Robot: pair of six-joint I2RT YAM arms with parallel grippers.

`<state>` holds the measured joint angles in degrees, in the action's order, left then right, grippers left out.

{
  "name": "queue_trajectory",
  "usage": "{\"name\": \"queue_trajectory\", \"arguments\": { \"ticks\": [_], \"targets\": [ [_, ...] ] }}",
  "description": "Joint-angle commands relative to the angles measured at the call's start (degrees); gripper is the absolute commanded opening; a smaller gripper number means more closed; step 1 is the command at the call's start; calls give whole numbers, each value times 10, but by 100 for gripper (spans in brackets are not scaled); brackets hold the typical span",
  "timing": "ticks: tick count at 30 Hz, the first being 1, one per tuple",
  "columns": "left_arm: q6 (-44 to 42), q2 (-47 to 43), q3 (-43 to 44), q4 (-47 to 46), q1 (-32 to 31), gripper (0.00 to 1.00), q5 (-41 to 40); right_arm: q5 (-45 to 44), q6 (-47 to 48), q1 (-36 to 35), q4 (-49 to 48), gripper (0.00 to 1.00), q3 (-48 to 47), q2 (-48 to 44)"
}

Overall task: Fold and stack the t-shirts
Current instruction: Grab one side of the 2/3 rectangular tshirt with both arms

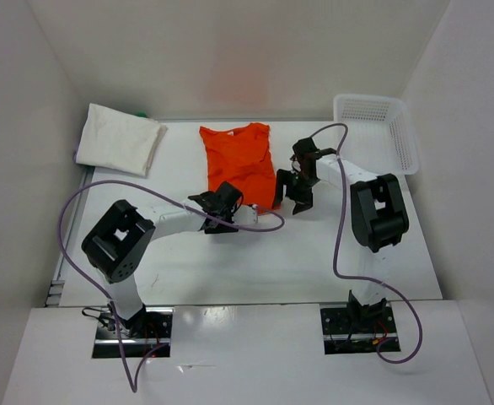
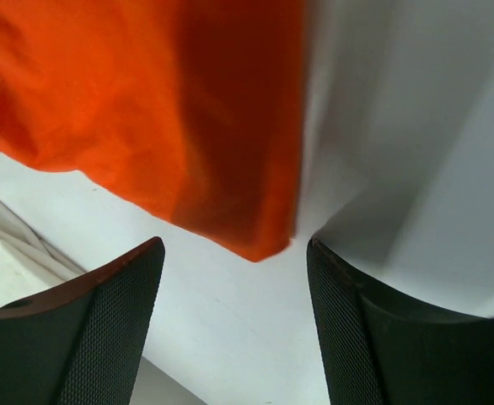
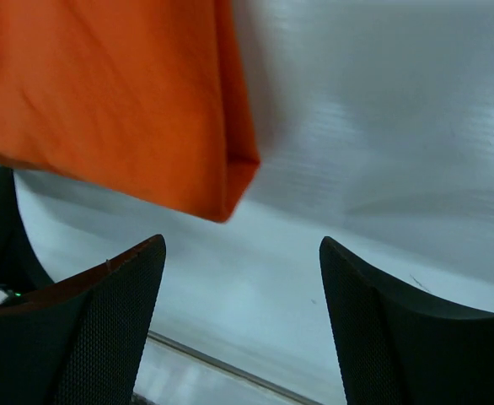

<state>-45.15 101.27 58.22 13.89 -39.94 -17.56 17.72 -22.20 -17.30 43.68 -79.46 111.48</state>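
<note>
you're likely mid-fold on the orange-red t-shirt (image 1: pixel 240 160) at upper centre of the frame; the left end effector (image 1: pixel 220 201) and right end effector (image 1: pixel 296 194) stand apart and empty at its lower edge, so next probably grip those corners and fold upward.

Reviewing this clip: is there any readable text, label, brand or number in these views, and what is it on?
None: no words, labels, brands or numbers can be read in any view. The orange t-shirt, the folded white t-shirt and the basket are all plain.
</note>
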Motion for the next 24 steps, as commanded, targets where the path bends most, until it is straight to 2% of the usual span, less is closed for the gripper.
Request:
{"name": "queue_trajectory", "arguments": {
  "ticks": [1,6,13,15,17,18,20,21,22,24],
  "targets": [
    [5,47,9,20,23,76,20,19,-48,-5,-95,79,-3,1],
    [10,47,15,20,10,61,37,24,-91,-5,-130,74,-14,27],
    [21,47,15,32,10,51,48,45,-114,-5,-141,61,11,54],
    [26,47,29,43,5,48,64,52,-119,-5,-147,53,18,54],
    [32,47,30,43,5,42,72,52,-119,-5,-152,39,18,66],
    [32,47,36,48,5,36,72,52,-119,-5,-152,23,18,66],
    [37,47,41,60,5,28,89,58,-119,-5,-152,10,18,66],
    [44,47,48,72,5,23,96,58,-119,-5,-152,0,18,66],
    [45,42,48,79,5,13,108,58,-119,-5,-146,0,18,59],
    [58,36,55,102,5,9,123,58,-114,-5,-137,0,18,44]
  ]
}}
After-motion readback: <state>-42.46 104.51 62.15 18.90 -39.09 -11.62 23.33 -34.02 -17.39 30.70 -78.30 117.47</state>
